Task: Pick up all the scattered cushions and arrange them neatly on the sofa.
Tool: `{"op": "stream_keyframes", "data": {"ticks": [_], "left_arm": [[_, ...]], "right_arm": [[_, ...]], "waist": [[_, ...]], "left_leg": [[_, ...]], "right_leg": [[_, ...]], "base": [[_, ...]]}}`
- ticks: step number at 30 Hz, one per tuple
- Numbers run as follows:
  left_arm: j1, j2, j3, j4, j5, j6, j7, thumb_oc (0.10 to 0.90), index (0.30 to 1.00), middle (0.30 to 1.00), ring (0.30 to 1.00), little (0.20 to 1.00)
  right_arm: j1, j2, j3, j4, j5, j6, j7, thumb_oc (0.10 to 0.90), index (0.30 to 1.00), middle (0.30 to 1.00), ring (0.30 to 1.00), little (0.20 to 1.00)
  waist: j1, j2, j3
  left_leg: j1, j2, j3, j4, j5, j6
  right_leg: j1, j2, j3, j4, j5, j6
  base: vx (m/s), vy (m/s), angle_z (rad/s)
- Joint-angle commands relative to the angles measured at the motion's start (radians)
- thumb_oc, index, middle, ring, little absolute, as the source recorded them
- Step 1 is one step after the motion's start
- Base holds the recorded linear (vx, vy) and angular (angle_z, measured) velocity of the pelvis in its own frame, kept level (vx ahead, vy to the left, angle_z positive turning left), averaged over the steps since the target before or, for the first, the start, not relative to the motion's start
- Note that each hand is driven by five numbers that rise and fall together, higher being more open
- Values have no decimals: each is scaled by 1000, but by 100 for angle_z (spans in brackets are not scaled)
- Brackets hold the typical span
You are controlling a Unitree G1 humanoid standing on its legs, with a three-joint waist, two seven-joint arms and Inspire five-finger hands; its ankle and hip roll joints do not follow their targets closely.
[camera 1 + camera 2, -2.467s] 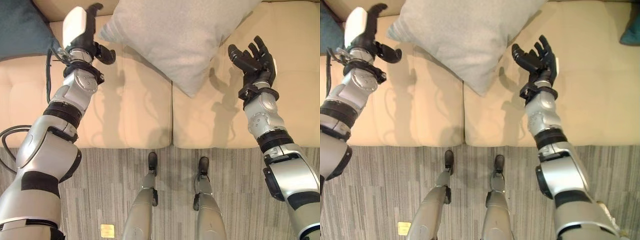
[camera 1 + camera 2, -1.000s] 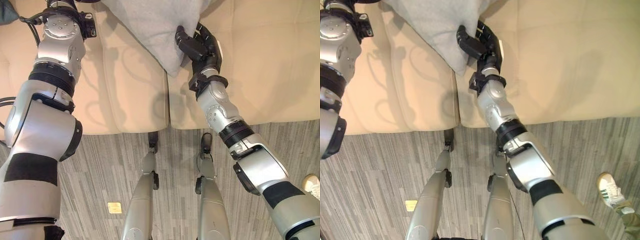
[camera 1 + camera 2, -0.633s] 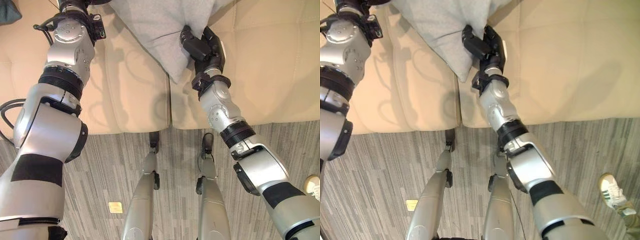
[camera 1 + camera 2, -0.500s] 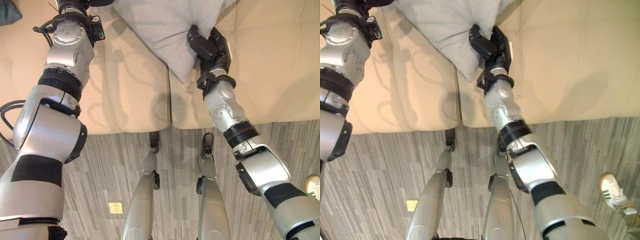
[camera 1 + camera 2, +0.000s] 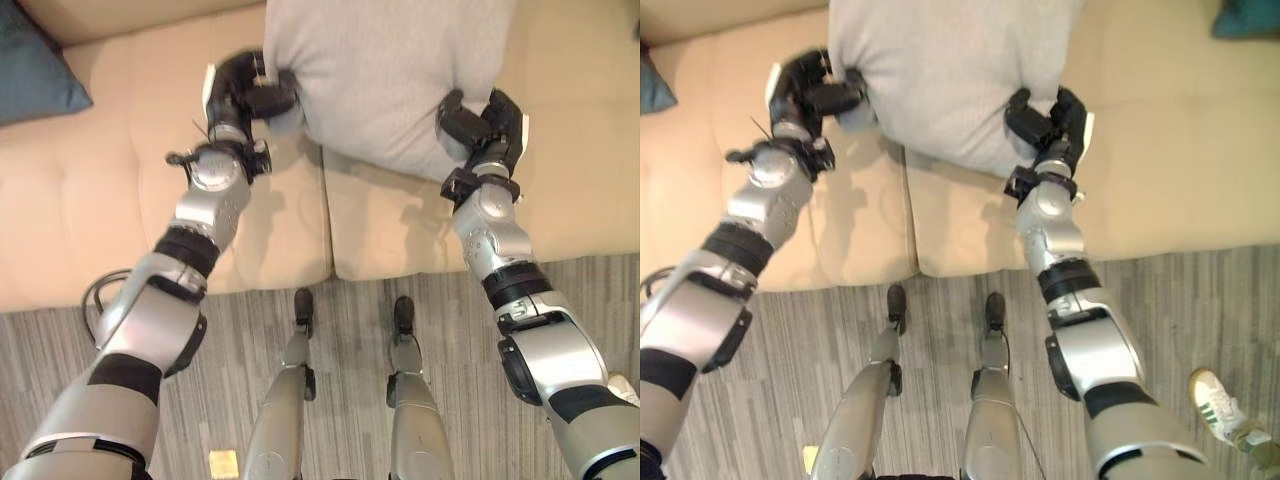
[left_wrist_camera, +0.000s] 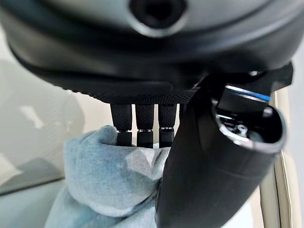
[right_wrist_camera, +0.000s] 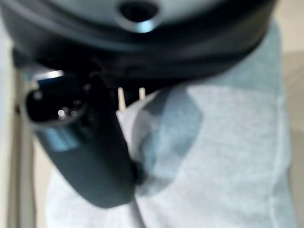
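Large light-grey fabric cushion (image 5: 385, 80): held up over the middle of the sofa, above the seam between the two seat pads, one lower corner in each hand; upper part leaning toward the backrest.

Left hand (image 5: 240, 92): closed on the cushion's left corner; fingers (image 6: 137, 124) curled into a bunched fold of grey cloth with the thumb folded across it, seen plainly in the left wrist view.

Right hand (image 5: 1048, 122): closed on the cushion's right lower edge; thumb pressed against the grey fabric in the right wrist view, fingers wrapped round the edge in the head views.

Beige padded sofa (image 5: 80, 220): two seat pads side by side, backrest along the far edge, front edge meeting the floor.

Dark teal cushion (image 5: 35, 75): lying at the far left of the sofa, against the backrest, well apart from the grey cushion.

Second dark teal cushion (image 5: 1247, 18): corner showing at the far right of the sofa, well apart from the right hand.

Grey striped carpet floor (image 5: 1200, 300): in front of the sofa.

Person's white shoe with green stripes (image 5: 1218, 398): on the carpet at the near right.
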Motion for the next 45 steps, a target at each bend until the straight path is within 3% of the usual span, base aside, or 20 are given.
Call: {"op": "stream_keyframes", "data": {"ticks": [1,7,11,14,16,19,20,21,24,28,33,35,36,38,39,41,42,43,44,45], "left_arm": [[-73,-128,16,-147,77,-133,-32,400,300,300,300,300],[91,-147,6,-232,144,-106,-42,400,300,300,300,300],[233,-149,26,-302,202,-94,-50,400,300,300,300,300],[265,-155,33,-315,223,-90,-47,400,300,300,300,300],[272,-129,38,-341,264,-87,-47,400,300,300,300,300],[300,-132,53,-371,279,-86,-43,400,300,300,300,300],[320,-148,63,-394,293,-90,-39,400,300,300,300,300],[322,-148,63,-395,294,-89,-39,400,300,300,300,300],[357,-171,81,-428,307,-85,-33,400,300,300,300,300],[389,-176,93,-446,308,-80,-38,400,300,300,300,300],[378,-207,83,-399,313,-80,-36,400,300,300,300,300],[361,-219,86,-376,295,-80,-17,400,300,300,300,300],[359,-224,88,-377,300,-81,-5,400,300,300,300,300],[358,-231,88,-378,300,-80,-2,400,300,300,300,300],[359,-230,84,-381,300,-77,-3,400,300,300,300,300],[356,-224,78,-385,304,-70,-2,400,300,300,300,300],[355,-218,76,-390,305,-67,-3,400,300,300,300,300],[358,-201,74,-400,307,-65,-2,400,300,300,300,300],[359,-201,74,-400,307,-64,-2,400,300,300,300,300],[359,-182,78,-408,307,-67,4,400,300,300,300,300]], "right_arm": [[-56,50,57,-181,-94,-69,69,400,300,300,300,300],[42,-10,92,-191,-201,-8,130,400,300,300,300,300],[158,-34,68,-243,-309,17,151,400,300,300,300,300],[181,-35,57,-257,-348,28,153,400,300,300,300,300],[184,-38,51,-272,-384,32,142,400,300,300,300,300],[207,-27,46,-302,-388,32,150,400,300,300,300,300],[227,-28,45,-328,-397,23,159,400,300,300,300,300],[229,-28,45,-330,-397,23,159,400,300,300,300,300],[272,-48,50,-354,-424,10,169,400,300,300,300,300],[309,-53,42,-362,-428,8,167,400,300,300,300,300],[347,-95,29,-347,-418,-7,154,400,300,300,300,300],[348,-116,33,-346,-408,-19,139,400,300,300,300,300],[353,-135,25,-360,-415,-17,131,400,300,300,300,300],[358,-142,22,-369,-419,-18,130,400,300,300,300,300],[356,-153,20,-373,-420,-18,135,400,300,300,300,300],[351,-159,21,-370,-417,-22,134,400,300,300,300,300],[345,-164,25,-369,-415,-24,136,400,300,300,300,300],[338,-169,28,-373,-412,-27,137,400,300,300,300,300],[338,-169,28,-372,-412,-27,137,400,300,300,300,300],[333,-172,29,-381,-411,-28,136,400,300,300,300,300]], "waist": [[13,4,-110],[24,-25,-173],[27,-42,-251],[27,-38,-277],[35,-20,-287],[31,-18,-292],[22,-19,-304],[23,-18,-305],[16,-24,-312],[0,-24,-306],[-10,-58,-339],[-19,-72,-336],[-21,-80,-319],[-21,-81,-314],[-13,-84,-316],[-1,-88,-317],[8,-89,-318],[25,-91,-309],[24,-92,-309],[38,-101,-293]], "left_leg": [[42,18,-28,69,-201,-39],[102,12,-31,137,-258,-19],[173,-10,-29,178,-314,5],[205,-22,-19,181,-329,17],[257,-25,13,181,-347,36],[309,-26,23,164,-354,42],[340,-32,28,144,-356,48],[343,-30,28,142,-356,47],[398,-56,19,87,-343,56],[449,-62,-1,57,-349,55],[447,-91,-29,144,-423,41],[392,-56,9,332,-490,-6],[335,1,49,439,-469,-17],[319,35,67,450,-467,-14],[312,76,68,389,-444,-16],[298,87,35,350,-408,-24],[294,97,-1,303,-374,-37],[256,145,-78,218,-283,-66],[259,146,-80,212,-279,-67],[207,189,-139,145,-232,-78]], "right_leg": [[111,-57,16,95,-234,53],[187,-66,15,125,-251,50],[265,-94,-4,163,-272,59],[265,-109,-17,217,-260,70],[234,-134,-80,349,-229,72],[231,-124,-111,385,-256,59],[209,-57,-117,379,-305,31],[210,-56,-116,381,-308,30],[152,65,-155,306,-304,-19],[51,113,-159,304,-271,-20],[189,157,-119,169,-263,-59],[247,155,-145,161,-283,-75],[285,142,-156,162,-304,-88],[305,142,-162,160,-317,-93],[322,144,-165,157,-331,-90],[322,144,-160,163,-337,-91],[324,149,-153,168,-347,-92],[335,155,-134,184,-371,-93],[335,156,-135,187,-374,-94],[353,150,-113,200,-398,-87]], "base": [[8,1,-10],[47,11,-5],[132,71,-2],[111,132,-1],[69,161,-1],[114,73,-29],[83,27,-23],[123,38,-18],[152,-10,-12],[175,-19,-4],[208,-101,51],[234,-134,38],[143,-24,50],[112,38,36],[140,101,13],[128,87,17],[177,167,17],[176,165,6],[236,257,2],[196,207,-26]]}}
